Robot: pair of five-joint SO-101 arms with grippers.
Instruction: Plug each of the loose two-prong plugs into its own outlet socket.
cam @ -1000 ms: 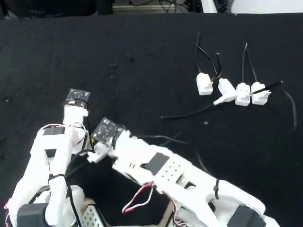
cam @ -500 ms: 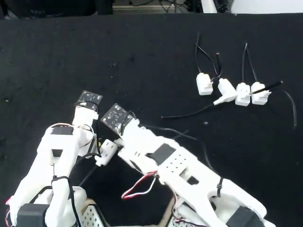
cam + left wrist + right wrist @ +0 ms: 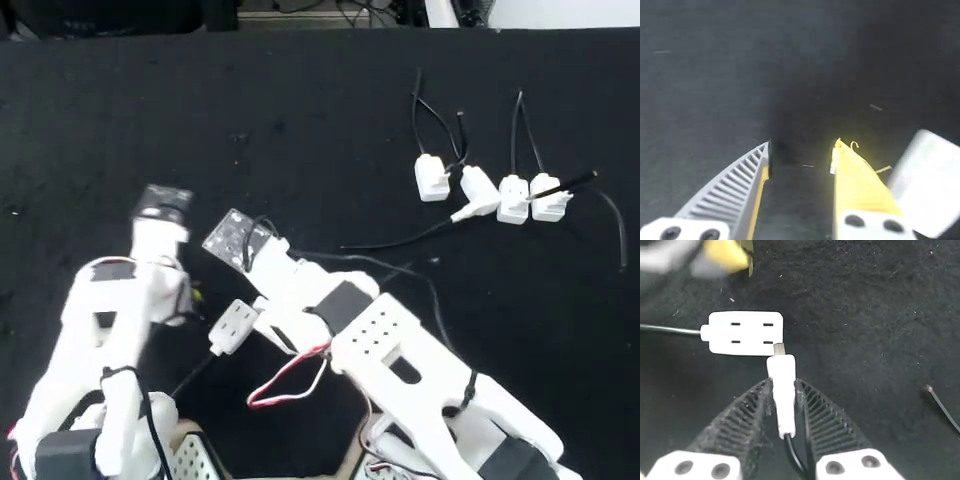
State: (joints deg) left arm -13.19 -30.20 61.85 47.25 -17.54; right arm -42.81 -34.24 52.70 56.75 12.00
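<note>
Black worktop (image 3: 300, 110), faintly flecked with pale lint. White outlet (image 3: 745, 333) with four dark slots (image 3: 735, 324). White plug (image 3: 782, 371) with grey prong (image 3: 778, 348). Black, ribbed right gripper (image 3: 783, 383). Ribbed left gripper (image 3: 800, 150), one side grey edged in yellow, the other yellow. White arms (image 3: 400, 370). Red-and-white wire (image 3: 290, 388). White far plugs (image 3: 513, 198). Black cords (image 3: 390, 243).

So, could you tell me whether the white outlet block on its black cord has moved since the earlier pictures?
Yes, slightly: the white outlet block has shifted right in the high view, toward the cluster of white plugs.
</note>
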